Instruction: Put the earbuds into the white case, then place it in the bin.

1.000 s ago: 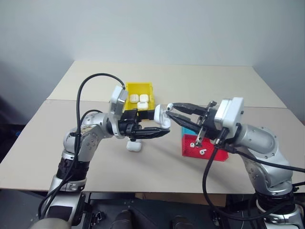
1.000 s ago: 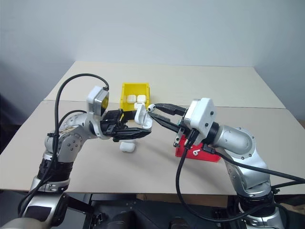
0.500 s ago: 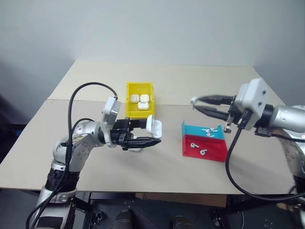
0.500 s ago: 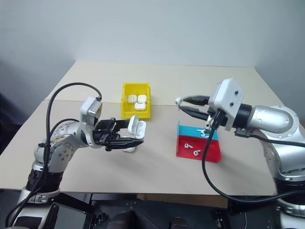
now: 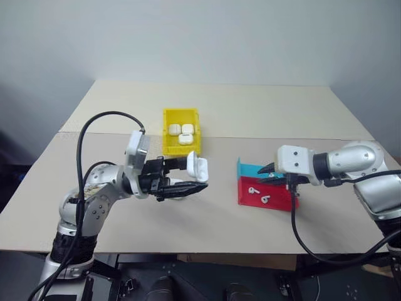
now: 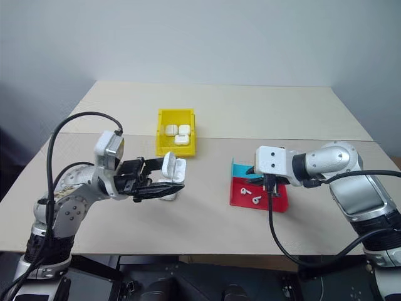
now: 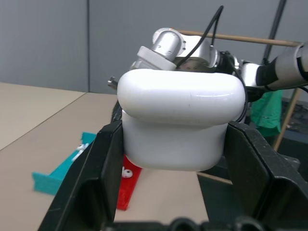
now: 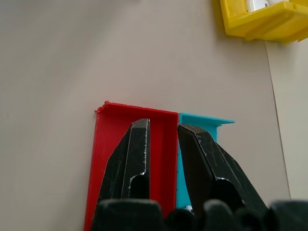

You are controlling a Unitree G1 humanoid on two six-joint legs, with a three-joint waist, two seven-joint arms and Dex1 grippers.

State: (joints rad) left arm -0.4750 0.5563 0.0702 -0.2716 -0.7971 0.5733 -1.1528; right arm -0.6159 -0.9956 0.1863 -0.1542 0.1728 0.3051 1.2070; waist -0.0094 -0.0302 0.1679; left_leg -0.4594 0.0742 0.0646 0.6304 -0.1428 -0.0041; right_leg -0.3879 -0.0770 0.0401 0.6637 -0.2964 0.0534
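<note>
My left gripper [image 5: 197,177] is shut on a white case [image 5: 197,167], held above the table with its lid tipped open; in the left wrist view the case [image 7: 178,110] sits between both fingers. Another white case [image 6: 165,195] lies on the table below it, partly hidden. The yellow bin [image 5: 168,142] behind holds three white cases [image 5: 184,134]. My right gripper [image 5: 270,174] hangs low over the teal tray [image 5: 247,168] and red tray [image 5: 283,200], its fingers [image 8: 139,144] slightly apart with nothing between them. Two earbuds [image 5: 252,190] lie in the red tray, and more earbuds [image 7: 80,146] in the teal tray.
The two trays lie side by side at the right of the beige table [image 5: 125,100], the bin near its middle. A seam crosses the table behind the trays. Black cables hang from both wrists.
My right gripper has swung away from the case, to the right and down over the trays. My left gripper has drawn slightly left and down, still holding the case.
</note>
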